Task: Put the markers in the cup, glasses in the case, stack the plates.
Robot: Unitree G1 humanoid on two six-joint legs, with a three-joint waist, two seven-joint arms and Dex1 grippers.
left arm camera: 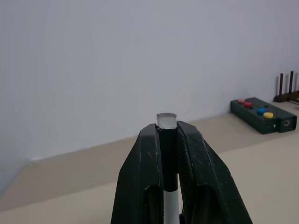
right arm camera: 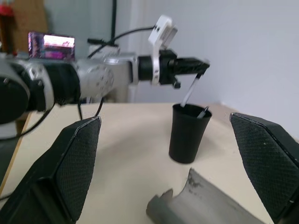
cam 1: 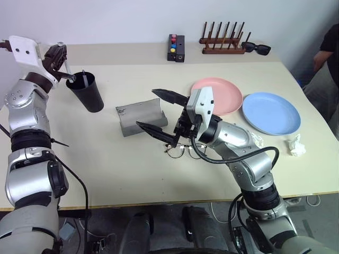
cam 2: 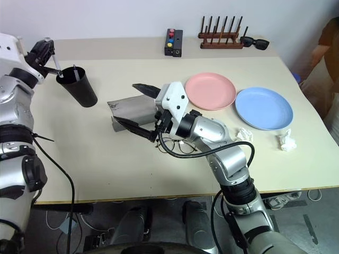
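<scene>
Head views. We record a beige counter (cam 1: 132,174) carrying: one black cup (cam 1: 88,93) near the robot's left edge, a light marker (cam 1: 84,80) standing inside it; one grey case (cam 1: 141,116) lying open at centre; one pair of thin-rimmed glasses (cam 1: 179,150) just in front of the case, partly under the right arm; one pink plate (cam 1: 221,94) and one blue plate (cam 1: 271,112) side by side to the right, not stacked. The left gripper (cam 1: 64,64) sits above the cup's rim, fingers pressed on a white marker (cam 1: 69,67) whose lower end dips into the cup's mouth. The right gripper (cam 1: 161,114) hovers over the case and glasses, fingers spread wide, holding nothing. At the far edge: a button box (cam 1: 176,48), a wooden rack (cam 1: 222,39), black sunglasses (cam 1: 257,48). Crumpled tissue (cam 1: 295,146) lies by the blue plate. A person (cam 1: 327,58) stands at the right.

Left wrist view. Both fingers (left arm camera: 142,177) pinch the white marker, its end showing above them.

Right wrist view. Between the spread fingers (right arm camera: 74,158) we see the cup, the case's edge and the left gripper holding the white marker slanted into the cup.
</scene>
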